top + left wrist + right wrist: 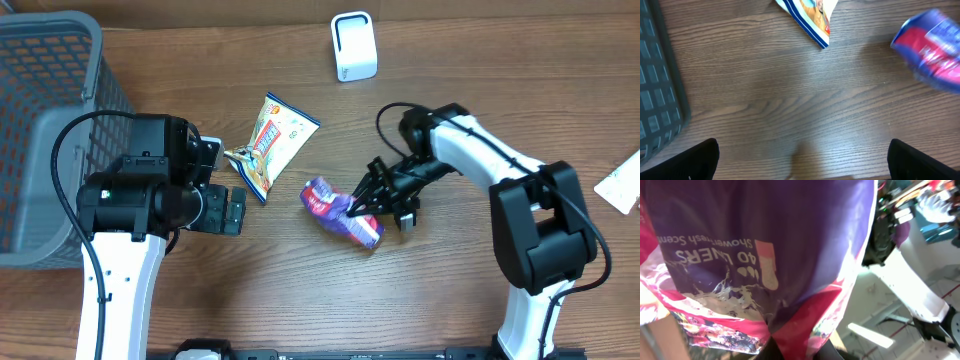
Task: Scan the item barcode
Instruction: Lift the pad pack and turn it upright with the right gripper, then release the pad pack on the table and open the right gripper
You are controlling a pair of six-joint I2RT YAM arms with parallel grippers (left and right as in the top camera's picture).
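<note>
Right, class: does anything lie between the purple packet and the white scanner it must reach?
Nothing visible. The right hand grips the purple packet, and bare table runs from it to the white scanner; the snack bag lies off to the left.

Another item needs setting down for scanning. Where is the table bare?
Bare wood: right of the white scanner above the right arm, and between basket and scanner. Crowded: centre, with snack bag, purple pack, left gripper, right gripper.
</note>
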